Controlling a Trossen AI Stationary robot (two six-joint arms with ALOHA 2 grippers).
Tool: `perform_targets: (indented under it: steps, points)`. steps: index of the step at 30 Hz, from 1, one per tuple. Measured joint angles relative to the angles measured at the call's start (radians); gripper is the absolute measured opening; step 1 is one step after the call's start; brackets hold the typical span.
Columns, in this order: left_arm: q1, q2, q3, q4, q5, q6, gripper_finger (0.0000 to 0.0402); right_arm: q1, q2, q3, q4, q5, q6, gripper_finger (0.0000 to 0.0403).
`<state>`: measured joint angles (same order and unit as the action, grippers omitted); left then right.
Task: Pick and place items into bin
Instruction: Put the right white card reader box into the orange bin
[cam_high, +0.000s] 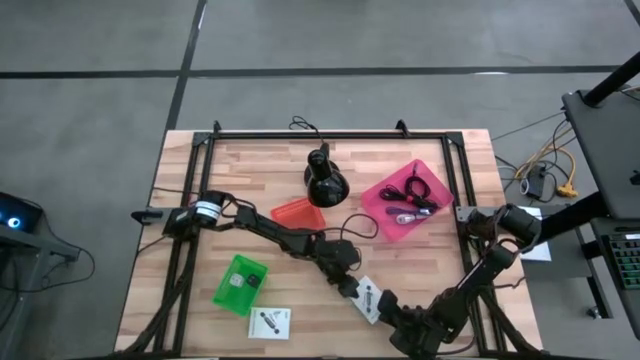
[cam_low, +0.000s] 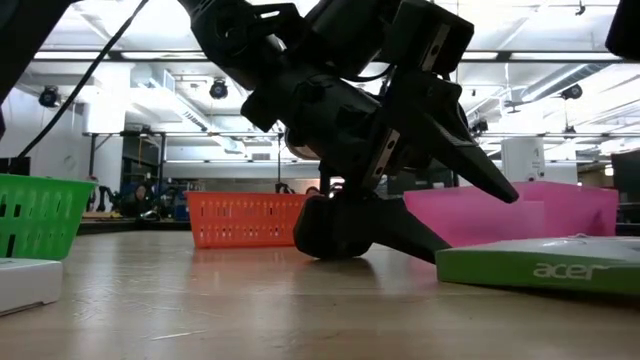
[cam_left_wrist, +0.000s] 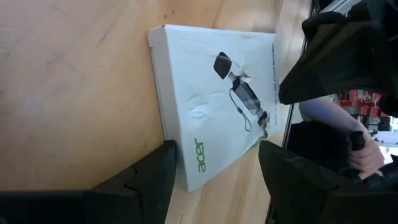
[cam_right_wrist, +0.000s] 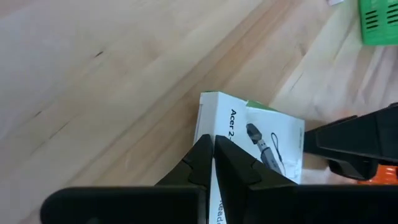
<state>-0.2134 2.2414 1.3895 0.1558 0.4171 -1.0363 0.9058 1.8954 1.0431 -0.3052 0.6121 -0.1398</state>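
Left gripper (cam_left_wrist: 214, 174) fingers spread, straddling the white Acer box (cam_left_wrist: 214, 99) at 6 o'clock on the tabletop (cam_left_wrist: 68, 81); right gripper (cam_right_wrist: 214, 152) fingers closed (empty, touching the box edge in the right wrist view only).

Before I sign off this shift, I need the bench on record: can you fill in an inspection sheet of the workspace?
Surface: wooden table, bare planks between the things.
Job's things: white Acer box near the front edge; second white box front left; pink bin holding dark cables; orange bin; green bin.
Clutter: black cone-shaped stand at the back.
Grippers: left gripper open, fingers either side of the Acer box's end; right gripper shut, tips over the same box.
Cables: loose black wire beside the pink bin.
Surroundings: grey floor; a person's hand beyond the table.
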Motion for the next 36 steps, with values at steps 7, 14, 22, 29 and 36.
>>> perform_targets:
  steps: [7, 14, 22, 29, 36]
  points:
    - [0.0, 0.0, 0.001, -0.022, -0.001, 0.004, 0.0212, 0.0, -0.004, 0.0, 0.006, 0.058, -0.002, 0.0009]
    - [-0.001, 0.011, 0.004, -0.034, -0.007, 0.007, 0.0189, 0.0, -0.005, 0.017, 0.009, 0.116, 0.014, 0.0009]
    - [-0.002, 0.035, 0.004, -0.033, -0.008, 0.007, 0.0158, 0.0, -0.006, 0.046, 0.005, 0.129, -0.021, 0.0009]
    - [-0.001, 0.04, 0.003, -0.032, -0.019, 0.007, 0.0154, 0.0, -0.006, 0.049, 0.0, 0.129, -0.025, 0.0009]
    - [-0.001, 0.04, 0.003, -0.032, -0.029, 0.006, 0.0154, 0.0, -0.005, 0.048, -0.001, 0.128, 0.004, 0.0009]
